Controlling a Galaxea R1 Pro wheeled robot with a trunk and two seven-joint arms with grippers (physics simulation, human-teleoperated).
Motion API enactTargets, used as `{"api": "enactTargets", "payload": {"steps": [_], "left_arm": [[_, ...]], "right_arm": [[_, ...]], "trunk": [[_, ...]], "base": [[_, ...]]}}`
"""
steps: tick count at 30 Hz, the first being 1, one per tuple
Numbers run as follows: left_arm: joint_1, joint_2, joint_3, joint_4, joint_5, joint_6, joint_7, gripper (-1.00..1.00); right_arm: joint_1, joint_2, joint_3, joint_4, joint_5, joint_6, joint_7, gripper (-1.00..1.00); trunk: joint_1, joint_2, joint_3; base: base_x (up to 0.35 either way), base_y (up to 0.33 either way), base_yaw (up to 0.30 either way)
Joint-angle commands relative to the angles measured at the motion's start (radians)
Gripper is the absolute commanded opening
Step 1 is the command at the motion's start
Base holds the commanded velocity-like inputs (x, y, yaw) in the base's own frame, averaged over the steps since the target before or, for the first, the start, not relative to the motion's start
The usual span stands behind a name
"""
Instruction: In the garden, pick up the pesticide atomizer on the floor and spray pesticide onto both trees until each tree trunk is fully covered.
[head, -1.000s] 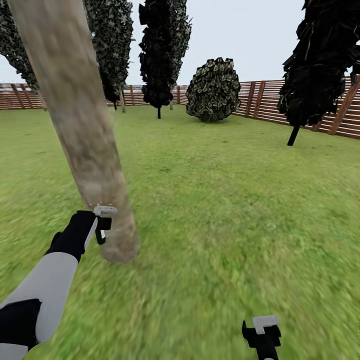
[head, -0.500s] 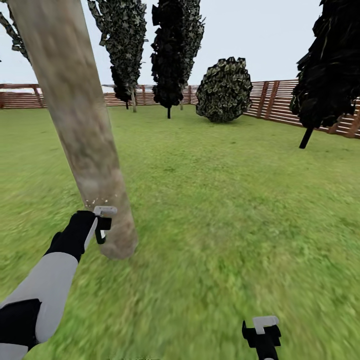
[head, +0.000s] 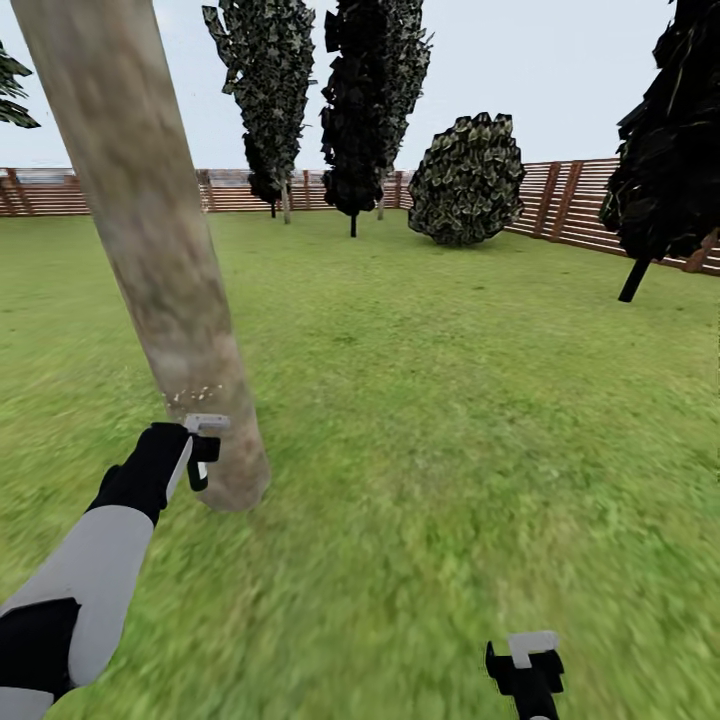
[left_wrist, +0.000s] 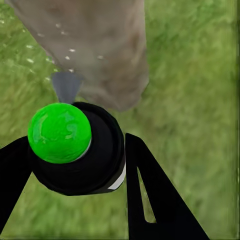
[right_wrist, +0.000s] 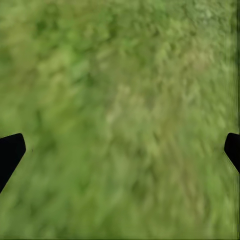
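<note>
A thick, pale grey-brown tree trunk (head: 170, 280) leans across the left of the head view and meets the grass at its base. My left gripper (head: 203, 452) hangs right beside that base, shut on the pesticide atomizer (left_wrist: 75, 150). In the left wrist view the atomizer is a black bottle with a round green top, and its grey nozzle (left_wrist: 66, 86) points at the trunk (left_wrist: 100, 40). Whitish pesticide specks (head: 195, 393) dot the bark just above the gripper. My right gripper (head: 527, 668) hangs low over the grass at the bottom right, open with nothing in it (right_wrist: 120, 150).
Green lawn (head: 450, 400) spreads ahead to a brown slatted fence (head: 560, 200). Far back stand a leafy tree with a thin pale trunk (head: 284, 205), a near-black narrow tree (head: 370, 100) and a round shrub (head: 466, 180). A dark tree (head: 665, 150) leans at the right.
The whole head view has swung left, so the far trees and shrub sit further right. A line of whitish specks now shows on the trunk above my left gripper. Both arms keep their pose.
</note>
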Motion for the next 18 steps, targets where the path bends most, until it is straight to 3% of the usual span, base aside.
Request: {"api": "enactTargets", "payload": {"steps": [1, 6, 13, 18], "left_arm": [[0.0, 0.0, 0.003, -0.001, -0.01, 0.004, -0.007, -1.0], [0.0, 0.0, 0.002, 0.0, -0.01, 0.004, -0.006, -1.0], [0.013, 0.004, 0.008, 0.006, -0.008, 0.003, 0.02, -1.0], [0.06, 0.055, 0.021, 0.005, -0.005, -0.002, 0.023, -1.0]], "right_arm": [[-0.001, 0.0, -0.008, 0.002, 0.01, -0.004, -0.002, 1.0], [-0.001, 0.001, -0.008, 0.002, 0.01, -0.004, -0.002, 1.0], [-0.001, 0.002, -0.008, 0.002, 0.01, -0.004, -0.002, 1.0], [-0.001, 0.002, -0.007, 0.002, 0.01, -0.004, -0.002, 1.0]], "trunk": [[0.0, 0.0, -0.001], [0.0, 0.0, -0.001], [0.0, 0.0, -0.001], [0.0, 0.0, -0.001]], "base": [[0.0, -0.275, 0.0], [0.0, -0.275, 0.06], [0.0, -0.275, 0.266], [0.0, -0.275, 0.234]]}}
